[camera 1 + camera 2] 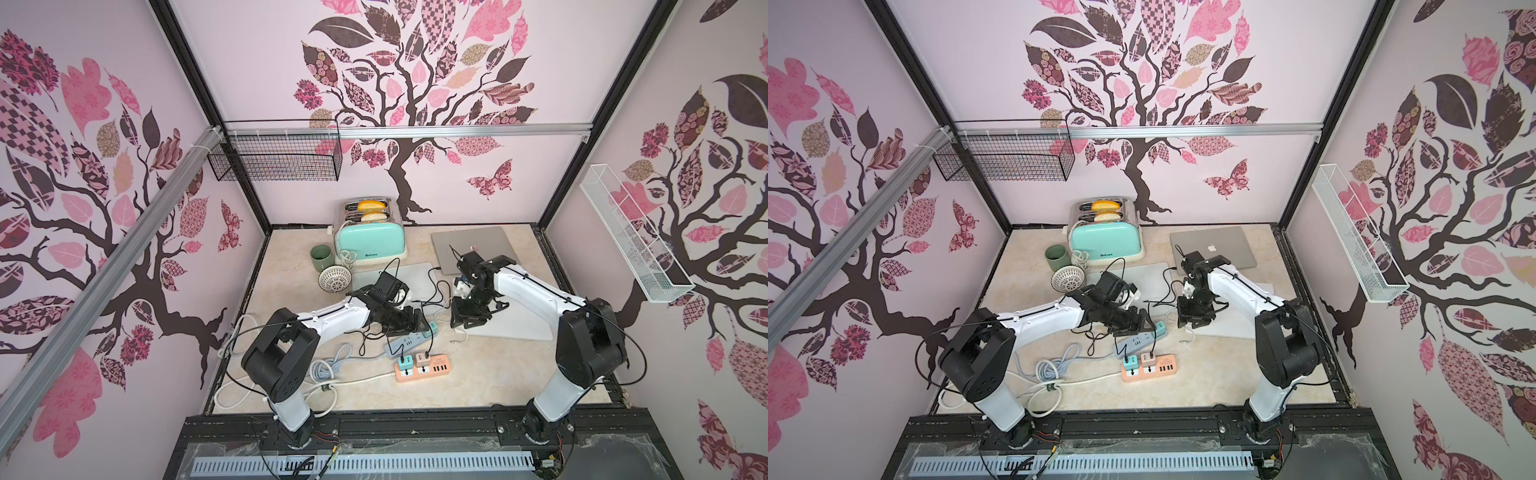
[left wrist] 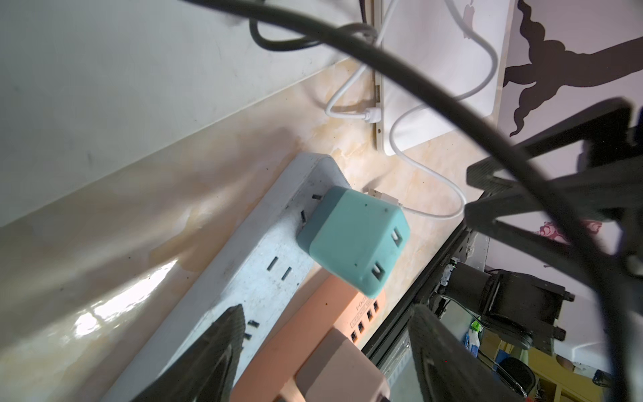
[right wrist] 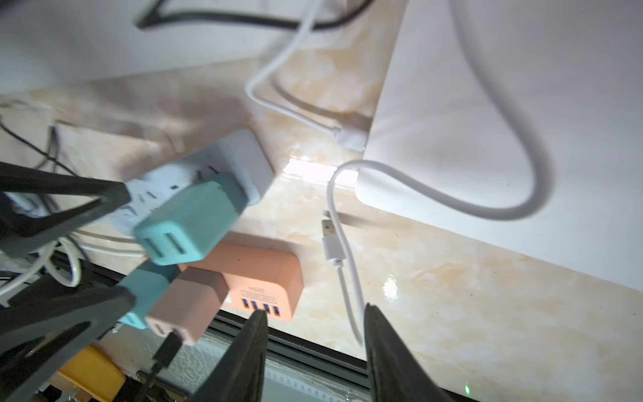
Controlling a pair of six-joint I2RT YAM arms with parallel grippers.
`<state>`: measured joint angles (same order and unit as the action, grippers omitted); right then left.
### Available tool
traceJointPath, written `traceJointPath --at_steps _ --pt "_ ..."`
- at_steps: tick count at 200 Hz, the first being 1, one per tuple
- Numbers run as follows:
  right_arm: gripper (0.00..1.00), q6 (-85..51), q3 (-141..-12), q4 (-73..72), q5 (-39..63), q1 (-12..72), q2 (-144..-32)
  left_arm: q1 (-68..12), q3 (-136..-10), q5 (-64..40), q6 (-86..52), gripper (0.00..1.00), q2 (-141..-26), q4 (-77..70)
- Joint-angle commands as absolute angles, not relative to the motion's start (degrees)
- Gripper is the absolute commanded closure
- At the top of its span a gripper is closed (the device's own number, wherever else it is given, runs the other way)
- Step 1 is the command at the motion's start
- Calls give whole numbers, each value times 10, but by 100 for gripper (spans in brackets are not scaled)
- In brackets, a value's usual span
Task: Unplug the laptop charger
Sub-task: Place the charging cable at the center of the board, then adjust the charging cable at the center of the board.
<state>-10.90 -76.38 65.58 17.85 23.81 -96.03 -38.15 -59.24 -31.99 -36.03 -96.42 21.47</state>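
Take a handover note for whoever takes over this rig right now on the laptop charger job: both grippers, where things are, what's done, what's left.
Left gripper: open, empty, over the grey power strip.
Right gripper: open, gripping nothing; the white charger cable runs loose through its gap.
Things: the cable's USB plug lies free on the table beside the teal adapter, which sits in the grey strip. The laptop-end plug is in the white laptop.
Done: USB plug is out of the adapter.
Left: probably unplugging the laptop end, then clearing both arms.
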Motion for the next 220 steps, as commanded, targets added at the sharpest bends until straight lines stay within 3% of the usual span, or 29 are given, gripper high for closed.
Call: traceJointPath --at_steps 1,63,220 --pt "48 -97 -802 665 189 241 -952 -376 -574 -312 -351 22 -944 227" --pt "50 -59 -847 628 235 241 -1046 -350 -533 -324 -360 22 -914 217" --pt "54 -3 -860 606 147 272 -1141 -334 -490 -304 -371 21 -867 222"
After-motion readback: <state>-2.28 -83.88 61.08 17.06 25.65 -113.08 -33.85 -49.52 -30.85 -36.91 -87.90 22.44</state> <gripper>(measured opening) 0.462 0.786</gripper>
